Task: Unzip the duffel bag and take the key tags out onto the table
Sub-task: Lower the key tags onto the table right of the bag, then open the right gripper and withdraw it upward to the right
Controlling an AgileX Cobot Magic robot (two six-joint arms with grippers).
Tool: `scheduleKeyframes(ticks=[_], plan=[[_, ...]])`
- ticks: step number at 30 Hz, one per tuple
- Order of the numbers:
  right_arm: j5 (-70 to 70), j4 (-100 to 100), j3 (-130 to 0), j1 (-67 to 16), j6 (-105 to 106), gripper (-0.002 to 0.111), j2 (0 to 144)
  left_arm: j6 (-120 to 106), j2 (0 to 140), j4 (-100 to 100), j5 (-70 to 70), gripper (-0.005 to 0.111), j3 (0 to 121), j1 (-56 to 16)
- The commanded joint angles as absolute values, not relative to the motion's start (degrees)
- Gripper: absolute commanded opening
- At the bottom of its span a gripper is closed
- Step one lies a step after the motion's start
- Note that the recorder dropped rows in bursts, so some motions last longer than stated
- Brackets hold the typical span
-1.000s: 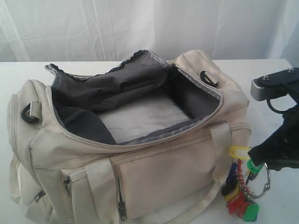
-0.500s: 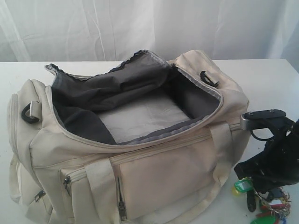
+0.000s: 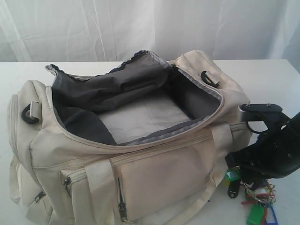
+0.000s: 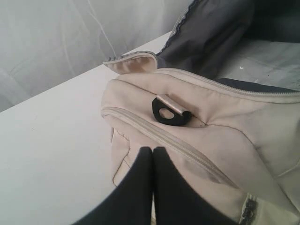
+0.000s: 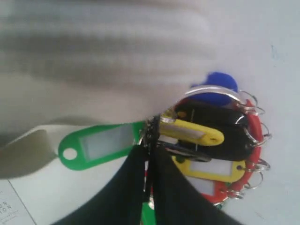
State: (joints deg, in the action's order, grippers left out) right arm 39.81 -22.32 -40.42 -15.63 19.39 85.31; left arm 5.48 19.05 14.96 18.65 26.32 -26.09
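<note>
On the white table (image 3: 265,77), right claw (image 5: 150,149) starts to open at key tags (image 5: 193,132); left claw (image 4: 153,152) closed.

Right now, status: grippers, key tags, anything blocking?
Left gripper shut, empty, by the duffel bag's end. Right gripper starting to open at the key tags, tags apparently down on the table beside the bag. Bag unzipped; nothing blocking.

colours | duffel bag (image 3: 154,173): cream-white, grey lining and zipper | strap ring (image 4: 171,112): black | key tags (image 5: 206,140) at tips of right gripper (image 5: 149,157): green, yellow, black, blue, red | right gripper: black | table (image 3: 262,75): plain white | backdrop (image 3: 140,23): white
</note>
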Motion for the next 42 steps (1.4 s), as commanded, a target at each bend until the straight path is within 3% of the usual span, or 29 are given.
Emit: scheduleKeyframes(ticks=[1, 5, 8, 16, 20, 29, 42], plan=[[40.6, -22.4, -40.2, -15.3, 21.1, 0.031, 85.4, 6.0, 18.7, 15.1, 18.5, 0.0, 26.1, -26.4], [41.1, -21.5, -40.8, -15.3, 22.5, 0.071, 84.9, 6.0, 18.7, 15.1, 18.5, 0.0, 26.1, -26.4], [44.5, -20.2, -42.9, -15.3, 22.4, 0.077, 83.7, 6.0, 18.7, 15.3, 18.3, 0.0, 26.1, -26.4], [64.0, -19.2, -50.4, -15.3, 20.3, 0.049, 79.4, 6.0, 18.7, 15.3, 18.1, 0.0, 26.1, -26.4], [59.7, -19.4, -50.1, -15.4, 20.8, 0.001, 73.8, 6.0, 18.7, 15.3, 18.1, 0.0, 26.1, -26.4], [46.6, -19.4, -46.6, -15.4, 20.3, 0.0, 59.8, 5.6, 18.7, 15.5, 20.1, 0.0, 25.8, -26.4], [46.1, -19.3, -46.6, -15.4, 20.3, 0.0, 57.0, 5.8, 18.7, 15.5, 20.6, 0.0, 25.7, -26.4]])
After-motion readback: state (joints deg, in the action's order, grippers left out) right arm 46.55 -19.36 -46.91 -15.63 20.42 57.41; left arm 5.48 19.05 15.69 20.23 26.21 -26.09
